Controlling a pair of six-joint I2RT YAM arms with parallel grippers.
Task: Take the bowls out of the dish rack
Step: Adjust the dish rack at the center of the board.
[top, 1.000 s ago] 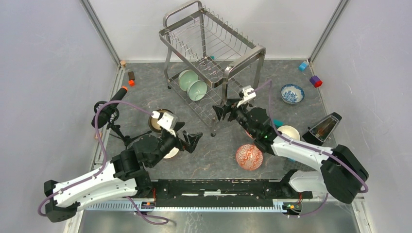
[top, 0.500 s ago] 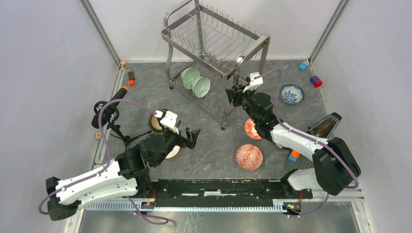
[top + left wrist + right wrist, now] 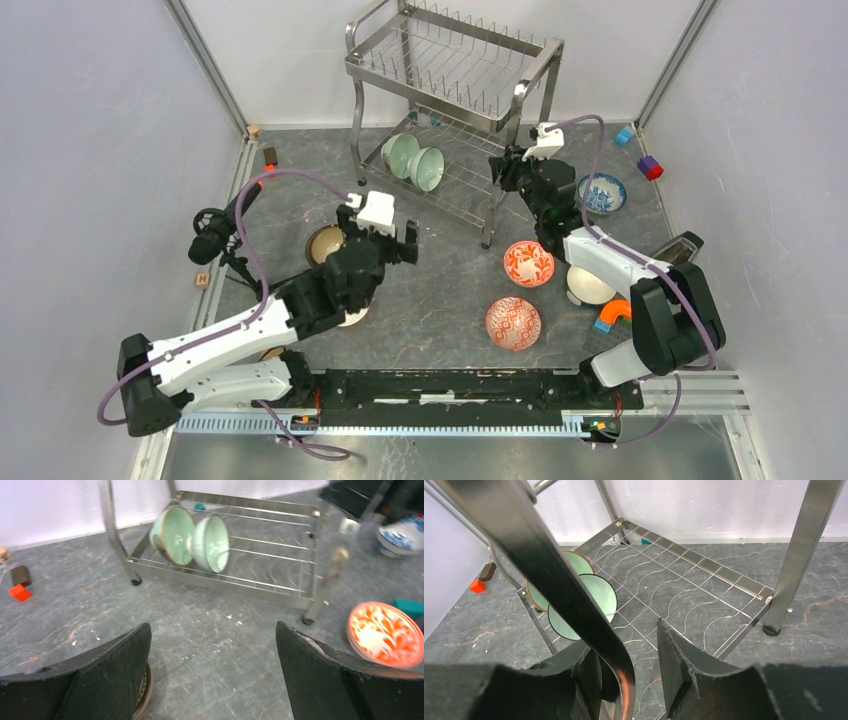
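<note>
Counting two green bowls (image 3: 405,155) not yet unloaded from the rack (image 3: 430,82): lower tier, left end, standing on edge, side by side, touching or nearly so. Seeing the rest down on the tabletop (image 3: 440,300): two red bowls (image 3: 527,263), blue-and-white bowl (image 3: 602,193), white bowl (image 3: 588,288), brown bowl (image 3: 325,243). Reading the left tool (image 3: 212,630) as wide open, empty, hovering well above the tabletop, facing the rack's near side with both green bowls ahead and slightly left. Reading the right tool (image 3: 623,640) as part open round the rack's right end handle, green bowls across the tier to its left. Judging the left arm nearer, with the clearer line. Suggest going in from the open near side, under the upper tier, fingers straddling one rim.
</note>
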